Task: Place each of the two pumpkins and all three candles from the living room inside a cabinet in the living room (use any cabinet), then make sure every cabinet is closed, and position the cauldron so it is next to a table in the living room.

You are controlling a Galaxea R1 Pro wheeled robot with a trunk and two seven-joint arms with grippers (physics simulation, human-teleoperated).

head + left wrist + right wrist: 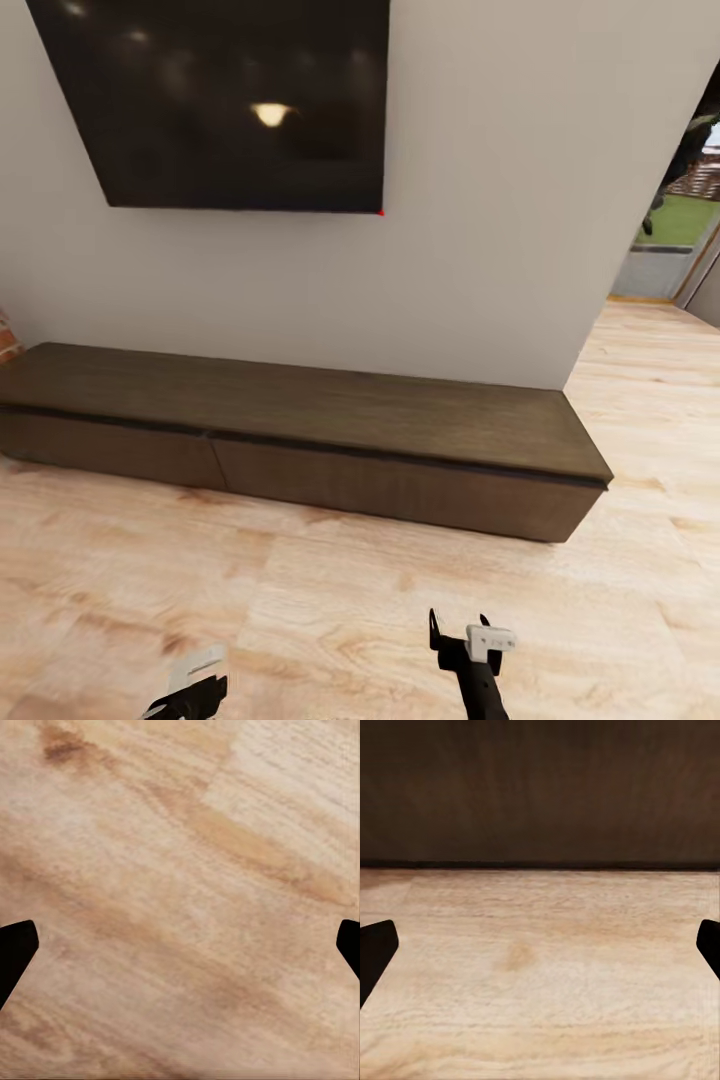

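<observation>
Over the wood floor [330, 600] before the closed cabinet [300, 440], both grippers, left gripper [180, 945] and right gripper [540, 945], gape wide, empty

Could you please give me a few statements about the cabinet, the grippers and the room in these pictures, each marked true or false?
1. The cabinet's drawer fronts are all shut. True.
2. A pumpkin sits on top of the cabinet. False: its top is bare.
3. The right gripper is open and holds nothing. True.
4. The left gripper faces the cabinet front. False: it faces the wooden floor.
5. A dark television hangs on the wall above the cabinet. True.
</observation>
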